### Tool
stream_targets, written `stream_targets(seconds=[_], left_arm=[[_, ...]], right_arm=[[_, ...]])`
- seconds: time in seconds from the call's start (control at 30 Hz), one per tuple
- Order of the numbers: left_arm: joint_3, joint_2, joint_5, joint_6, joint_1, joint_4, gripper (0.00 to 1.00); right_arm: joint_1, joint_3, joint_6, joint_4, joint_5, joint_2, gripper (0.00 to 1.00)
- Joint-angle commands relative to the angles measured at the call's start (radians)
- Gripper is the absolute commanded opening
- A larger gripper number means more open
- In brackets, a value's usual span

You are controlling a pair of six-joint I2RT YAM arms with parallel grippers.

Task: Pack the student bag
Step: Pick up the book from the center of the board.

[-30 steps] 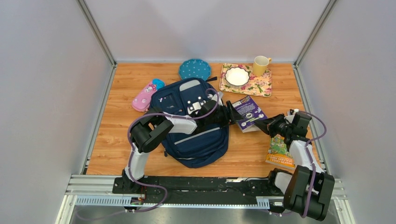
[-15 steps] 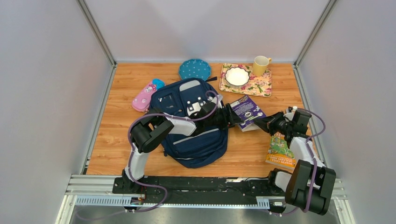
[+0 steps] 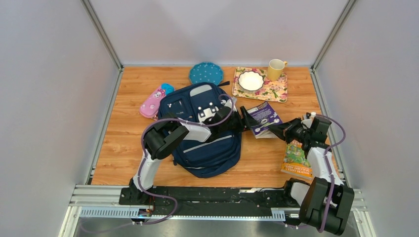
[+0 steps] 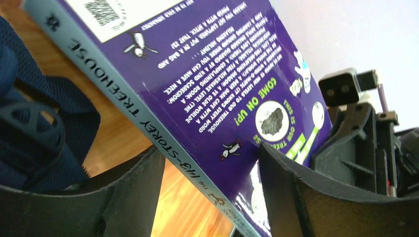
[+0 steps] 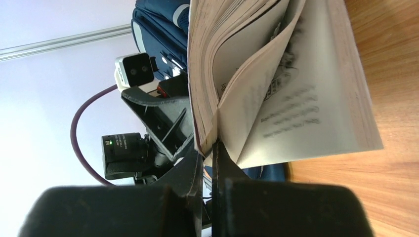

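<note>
Right hand [image 3: 277, 131] clamped on purple book [image 3: 262, 117], left hand [image 3: 243, 120] spread apart around its spine edge, student bag [image 3: 210, 150] just beside.

student bag [image 3: 212, 153]: navy | book [image 3: 262, 117]: purple | tray [image 3: 277, 92]: floral | plate [image 3: 205, 73]: teal, dotted | mug [image 3: 275, 69]: yellow

Wooden table [image 3: 118, 148], grey walls on three sides.
Navy backpack [image 3: 207, 148] flat at centre, grey top panel toward far side.
Left arm lies across backpack; left gripper [image 3: 243, 120] at left edge of purple book [image 3: 262, 116].
Right gripper [image 3: 274, 130] at same book's near right corner; book sits just right of backpack.
Second book [image 3: 296, 160], green-yellow cover, flat near right edge beside right arm.
Pink pencil case [image 3: 154, 101] left of backpack.
Teal plate [image 3: 205, 73] at far side.
Floral tray [image 3: 275, 92] far right, with white bowl [image 3: 251, 80] on it; yellow mug [image 3: 276, 69] at its far corner.
</note>
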Motion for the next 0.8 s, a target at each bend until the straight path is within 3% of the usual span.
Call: stream_targets(seconds=[0.0,0.07,0.1,0.23,0.33,0.37,0.4,0.47,0.5,0.57,0.6,0.77], left_arm=[[0.079,0.039,-0.034,0.029,0.003,0.0,0.64],[0.077,0.034,-0.039,0.034,0.004,0.0,0.52],[0.077,0.03,-0.039,0.041,0.004,-0.002,0.4],[0.105,0.022,-0.039,0.084,0.004,-0.04,0.23],[0.125,0.011,-0.028,0.107,0.004,-0.049,0.01],[0.128,0.005,-0.026,0.13,0.003,-0.051,0.0],[0.135,-0.013,-0.019,0.15,0.003,-0.062,0.0],[0.148,-0.041,-0.019,0.22,0.004,-0.107,0.0],[0.146,-0.082,-0.026,0.247,0.006,-0.121,0.0],[0.136,-0.136,-0.033,0.331,0.01,-0.161,0.0],[0.126,-0.198,-0.048,0.354,0.013,-0.172,0.0],[0.031,-0.41,-0.114,0.478,0.018,-0.227,0.0]], right_arm=[[0.002,0.031,-0.004,-0.025,-0.069,-0.03,0.0],[0.002,0.029,-0.004,-0.028,-0.072,-0.027,0.0],[0.002,0.029,-0.002,-0.03,-0.071,-0.028,0.0],[0.002,0.035,-0.016,-0.058,-0.054,-0.044,0.0],[0.002,0.037,-0.025,-0.081,-0.048,-0.05,0.0],[0.003,0.041,-0.036,-0.099,-0.045,-0.056,0.03],[0.0,0.041,-0.041,-0.104,-0.043,-0.064,0.15],[0.0,0.063,-0.071,-0.152,-0.026,-0.097,0.3],[-0.001,0.075,-0.088,-0.183,-0.011,-0.111,0.47],[-0.001,0.112,-0.116,-0.266,0.035,-0.143,0.59],[-0.001,0.121,-0.126,-0.286,0.041,-0.172,0.64],[-0.001,0.12,-0.134,-0.334,-0.014,-0.248,0.67]])
